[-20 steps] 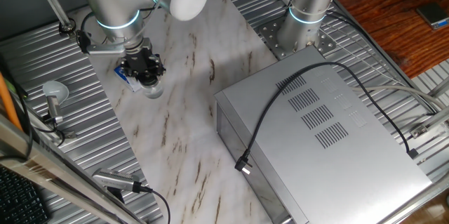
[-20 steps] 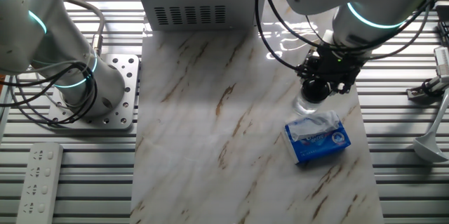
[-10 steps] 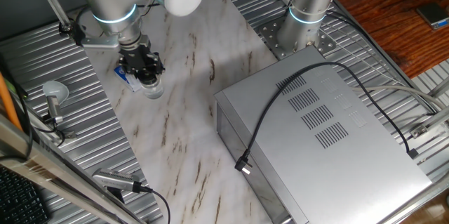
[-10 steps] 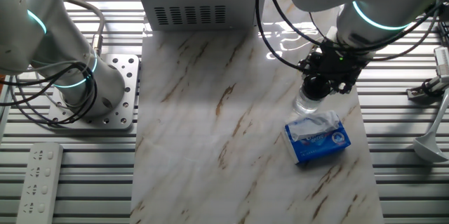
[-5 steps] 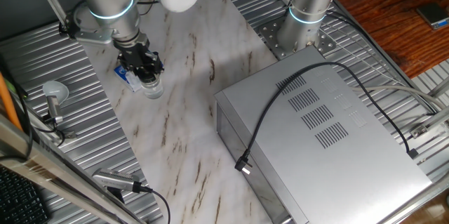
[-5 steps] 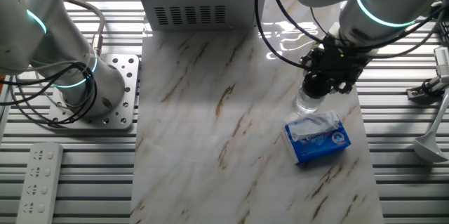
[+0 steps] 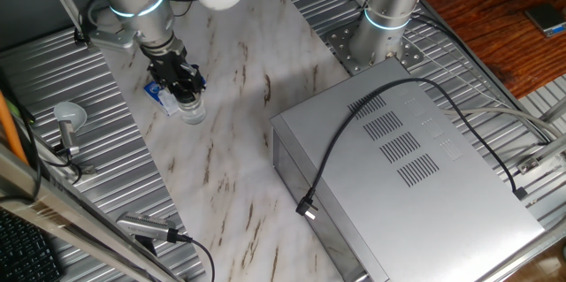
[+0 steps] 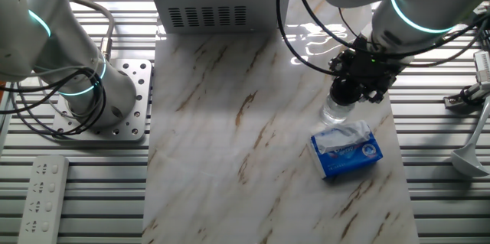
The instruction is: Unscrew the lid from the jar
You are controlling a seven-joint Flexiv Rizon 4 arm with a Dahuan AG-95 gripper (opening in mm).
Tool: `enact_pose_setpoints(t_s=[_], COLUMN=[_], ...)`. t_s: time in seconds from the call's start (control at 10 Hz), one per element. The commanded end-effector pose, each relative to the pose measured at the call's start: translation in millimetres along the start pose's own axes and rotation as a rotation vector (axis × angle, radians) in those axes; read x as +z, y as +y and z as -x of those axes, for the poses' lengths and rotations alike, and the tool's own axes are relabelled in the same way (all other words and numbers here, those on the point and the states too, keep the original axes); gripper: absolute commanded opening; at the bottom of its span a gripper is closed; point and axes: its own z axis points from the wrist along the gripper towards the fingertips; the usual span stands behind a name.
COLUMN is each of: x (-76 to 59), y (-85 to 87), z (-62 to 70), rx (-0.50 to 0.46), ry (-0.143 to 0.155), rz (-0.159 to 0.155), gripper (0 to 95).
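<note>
The small clear jar (image 7: 194, 112) stands on the marble board near the blue-and-white packet, and shows as a clear cylinder (image 8: 334, 114) in the other fixed view. My gripper (image 7: 181, 93) hangs right over the jar's top, pointing down. In the other fixed view the gripper (image 8: 344, 92) is shut on the lid (image 8: 341, 93), a round black cap that is hard to separate from the black fingers. I cannot tell whether the lid still touches the jar's mouth.
A blue-and-white packet (image 8: 346, 150) lies just behind the jar. The big grey metal box (image 7: 416, 167) with a black cable fills the right side. A second arm's base (image 8: 99, 99) stands on the ribbed table. A white disc on a stem (image 7: 69, 118) sits at the left edge.
The arm has stayed over the jar, and the gripper has lifted slightly with the black cap. The jar and the packet have stayed put.
</note>
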Motion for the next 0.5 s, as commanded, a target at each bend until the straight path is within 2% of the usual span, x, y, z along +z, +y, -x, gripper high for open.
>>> enact_pose_setpoints(t_s=[0.1,0.5], x=[-3.5,-4.3], y=[1.2,1.5], z=[-0.3,-0.3], rx=[0.05,0.078], ry=[-0.006,-0.01], rz=[0.009,0.013], gripper=[0.0,0.0])
